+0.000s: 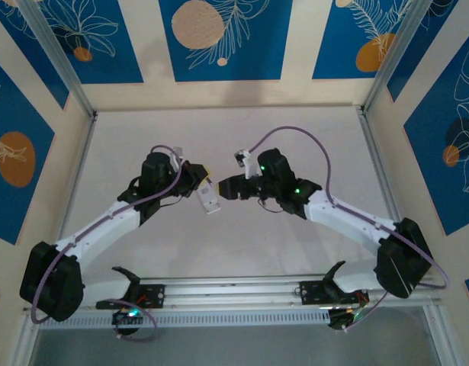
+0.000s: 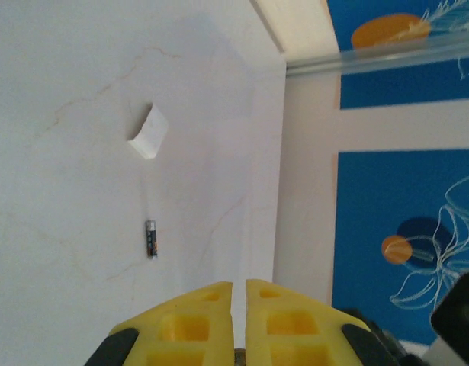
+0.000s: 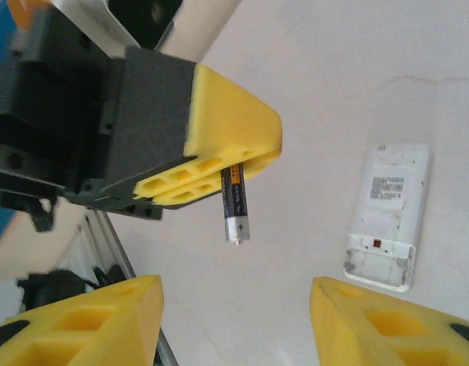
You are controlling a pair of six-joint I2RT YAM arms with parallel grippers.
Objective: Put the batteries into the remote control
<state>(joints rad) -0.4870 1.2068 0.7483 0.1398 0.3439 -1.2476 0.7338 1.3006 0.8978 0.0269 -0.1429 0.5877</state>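
Remote (image 3: 388,217) lies back-up around the middle of the bench (image 1: 295,137), one battery (image 3: 236,206) clenched in my left gripper (image 3: 242,164) near it, other battery (image 2: 151,239) loose on the bench, my right gripper (image 3: 234,320) released.

Straight ahead of the right gripper's (image 3: 236,296) spread jaws, the left gripper (image 3: 261,149) and its clamped battery (image 3: 235,204) block the way, the remote control (image 3: 388,217) lies beyond one jaw, and open table (image 3: 371,69) shows past both.

Remote (image 3: 388,217): printed label on back, several lines, too small to read. Battery (image 3: 236,212): dark wrap, orange band, print illegible. Second battery (image 2: 151,239): markings blurred.
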